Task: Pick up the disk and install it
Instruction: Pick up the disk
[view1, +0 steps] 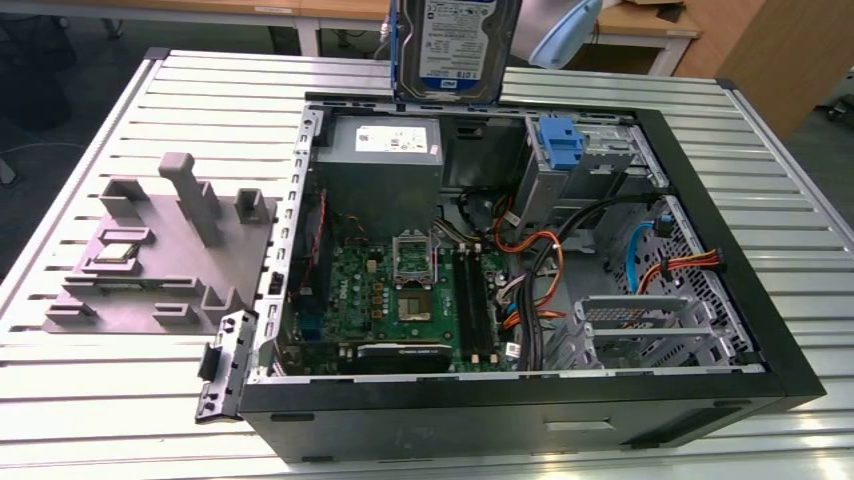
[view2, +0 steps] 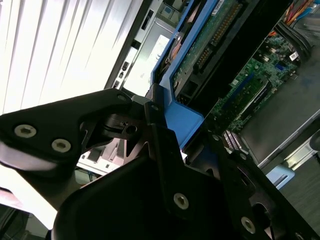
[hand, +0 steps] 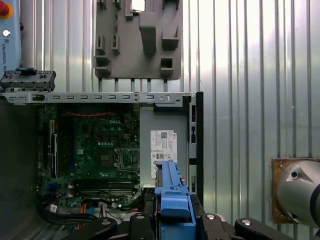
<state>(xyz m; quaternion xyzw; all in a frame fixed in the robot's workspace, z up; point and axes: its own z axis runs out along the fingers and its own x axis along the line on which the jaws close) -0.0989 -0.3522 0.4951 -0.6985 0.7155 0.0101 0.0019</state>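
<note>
Slatted metal counter (view1: 120, 400) carries an open computer case (view1: 787, 370). We find the tool (hand: 174, 222) clamped on the disk (view1: 451, 45) by its blue carrier (view2: 182, 127), holding it upright above the power supply (view1: 384, 150). We judge transport in hand and installation outstanding. Seating calls for squaring it to the case.

Upright disk (view1: 454, 45) aloft

Silver-grey, with white-and-blue label — edged by blue carrier bracket (hand: 172, 197). Hanging on edge above the computer case (view1: 534, 405), over the power supply (view1: 384, 150); green circuit-board underside visible in the second wrist view.
</note>
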